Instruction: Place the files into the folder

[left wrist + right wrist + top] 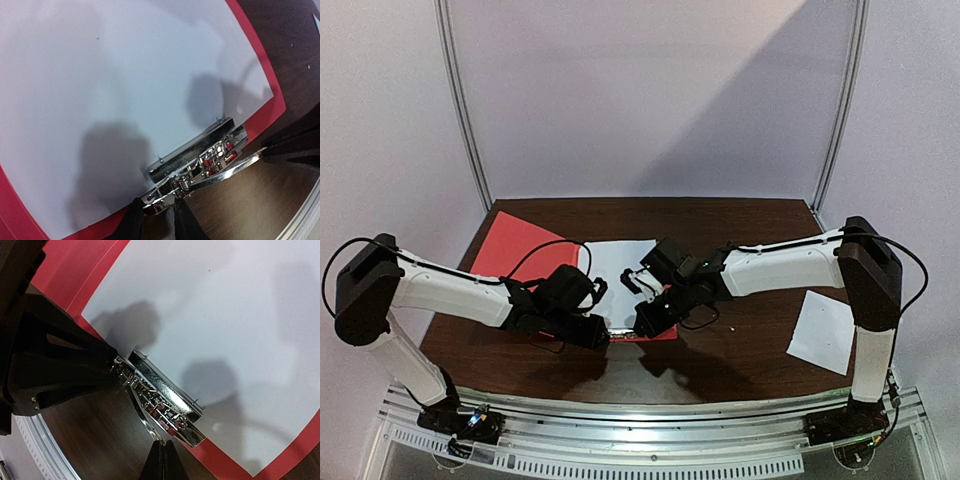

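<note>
1. The folder lay open and flat on the dark table, left of centre in the top view, with its left leaf bare red.
2. The large sheet lay on the folder's right leaf. In both wrist views a red margin showed around its edges.
3. The small sheet sat alone on the table at the right of the top view. It was well apart from the folder and near the right arm's upright link.
4. The metal clip sat at the folder's near edge, and its bar lay across the edge of the large sheet. Its shiny lever stood out over the table.
5. The left gripper was at the bottom centre of its wrist view. Its fingers were drawn in on either side of one end of the clip but had not yet clamped it.
6. The right gripper met the clip from the opposite end. Its two fingers were pressed together with only a thin seam between them, and their tips touched the lever. I could not tell whether they pinched the lever.
7. In the top view the two grippers were just beside each other at the middle of the folder's lower edge.
</note>
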